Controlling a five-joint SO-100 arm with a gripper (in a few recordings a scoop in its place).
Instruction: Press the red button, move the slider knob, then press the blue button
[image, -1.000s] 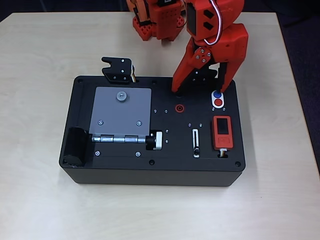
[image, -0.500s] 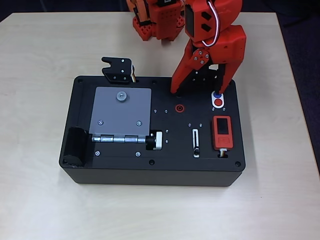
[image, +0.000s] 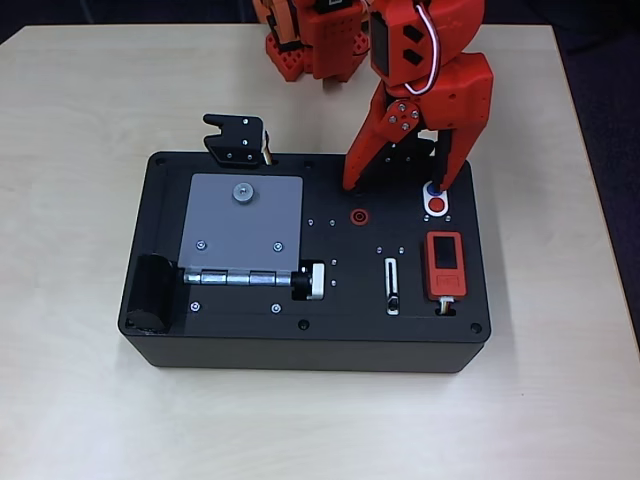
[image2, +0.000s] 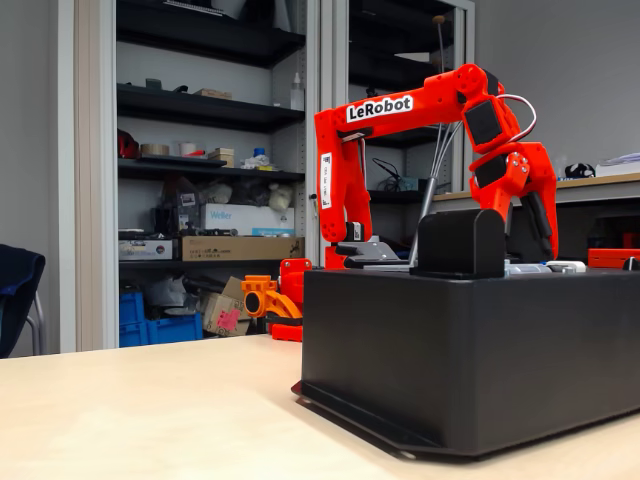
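Observation:
In the overhead view my orange gripper (image: 396, 184) is open over the back right of the black box (image: 230, 340), jaws spread wide. Its right fingertip (image: 441, 178) sits at the upper edge of the blue button (image: 432, 190) and partly covers it. The red button (image: 437, 207) lies just in front, in the same white oval, uncovered. The left fingertip (image: 352, 182) is behind the red ring socket (image: 358, 215). The slider knob (image: 393, 301) sits near the front end of its white-rimmed slot (image: 392, 275). In the fixed view the gripper (image2: 532, 222) hangs down behind the box top.
On the box are a grey hinged door (image: 242, 228), a ribbed white-and-black knob (image: 312, 281), a red module with a black screen (image: 445, 264) and a black latch (image: 238, 138). The arm's base (image: 310, 40) stands behind. Bare table (image: 80, 200) surrounds the box.
The gripper has not moved, and its right fingertip still overlaps the blue button's edge. It stays open. Nothing on the box has moved.

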